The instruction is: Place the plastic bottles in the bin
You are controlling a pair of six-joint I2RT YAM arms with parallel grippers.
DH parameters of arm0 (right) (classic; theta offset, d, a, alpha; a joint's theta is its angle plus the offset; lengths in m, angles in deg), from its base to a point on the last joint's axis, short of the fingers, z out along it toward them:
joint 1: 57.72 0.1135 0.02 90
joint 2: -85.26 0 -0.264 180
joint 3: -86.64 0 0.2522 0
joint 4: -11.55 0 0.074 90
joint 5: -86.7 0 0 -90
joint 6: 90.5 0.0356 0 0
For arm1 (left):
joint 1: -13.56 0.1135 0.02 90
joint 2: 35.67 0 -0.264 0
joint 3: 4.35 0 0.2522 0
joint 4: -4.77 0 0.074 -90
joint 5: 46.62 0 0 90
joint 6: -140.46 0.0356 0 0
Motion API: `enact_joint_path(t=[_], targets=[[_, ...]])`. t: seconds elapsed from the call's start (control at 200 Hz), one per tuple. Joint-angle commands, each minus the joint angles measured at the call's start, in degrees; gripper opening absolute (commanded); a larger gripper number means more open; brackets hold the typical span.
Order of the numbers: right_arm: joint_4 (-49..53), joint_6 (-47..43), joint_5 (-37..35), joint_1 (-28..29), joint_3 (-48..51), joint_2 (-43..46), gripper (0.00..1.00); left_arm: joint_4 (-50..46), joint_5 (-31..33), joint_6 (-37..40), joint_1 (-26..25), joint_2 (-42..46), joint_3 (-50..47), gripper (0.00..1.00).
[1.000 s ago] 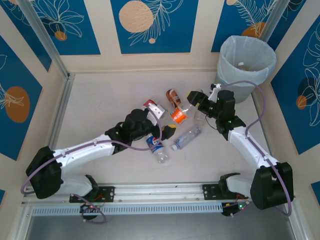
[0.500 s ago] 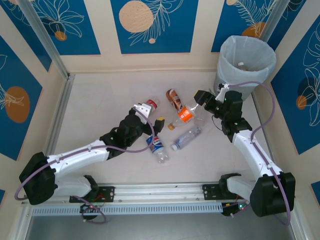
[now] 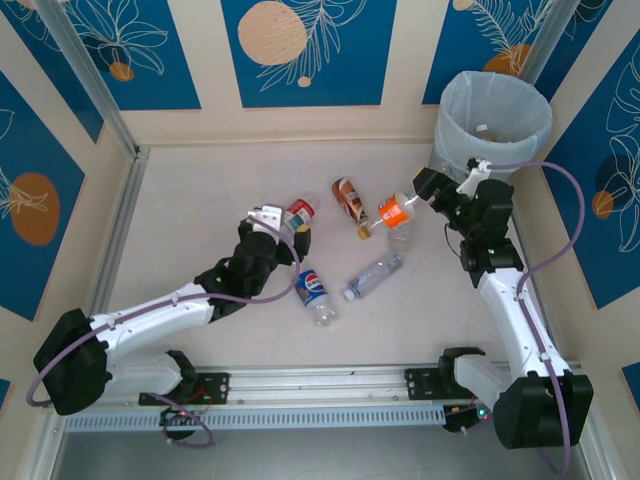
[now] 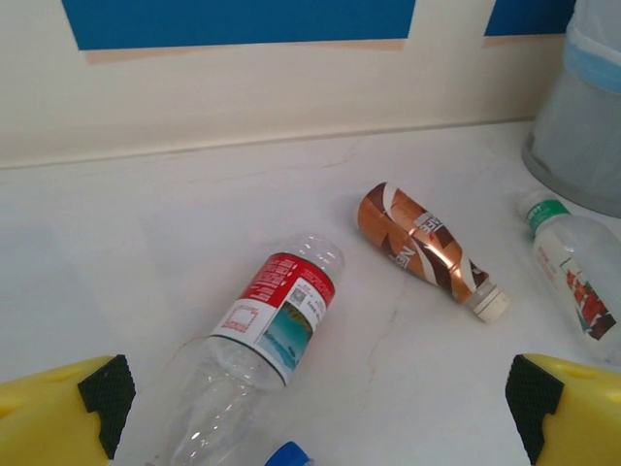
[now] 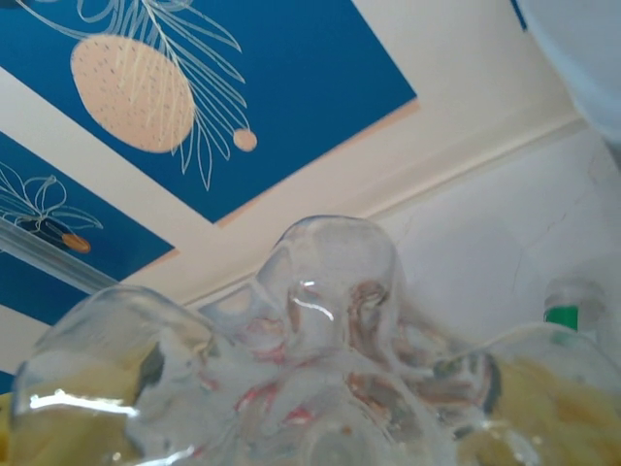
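Though near bin rim (image 3: 443, 112), bottle (image 3: 394, 212) (orange)

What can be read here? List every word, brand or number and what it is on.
No text reads clearly.
Blue-label bottle: round red-white-blue logo, no legible words.
Red-label bottle: fine print and a square code, too small.
Brown bottle: white lettering, blurred.
Green-capped bottle: print blurred.
Orange-label bottle: too small.

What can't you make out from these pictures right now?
Right wrist view: the orange-labelled bottle, held base-on, hides its own label.
Left wrist view: the green-capped bottle is cut by the right edge; the blue cap by the bottom edge.
Top view: the bin contents are too small.
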Motion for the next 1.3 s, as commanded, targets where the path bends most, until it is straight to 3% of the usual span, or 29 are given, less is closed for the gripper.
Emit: enact_joint_path(t=[0.0,0.415,0.605,0.855,1.29], targets=[[-1.0,-4.3,-2.6,-0.8,-4.1,1.1,0.00,-1.7,2.7,-2.6,0.9,1.7,-0.7,0.99],[-6.7,-15.5,-12.2,-1.0,-11.4,-2.2,0.00,-4.5,4.1,-6.4,2.4,1.3,-0.8,0.99],[-6.5,-20.6,-15.2,-1.0,-17.5,-6.0,0.00,-0.3,-4.8,-5.8,4.0,1.2,-2.7,0.99],[-11.5,-30.1,-21.1,-1.7,-24.3,-13.0,0.00,-1.3,-4.4,-5.9,4.6,0.5,-2.0,0.99],[-16.6,-25.0,-20.1,-6.5,-34.9,-20.7,0.00,-2.1,-3.4,-6.1,5.0,0.5,-2.2,0.99]])
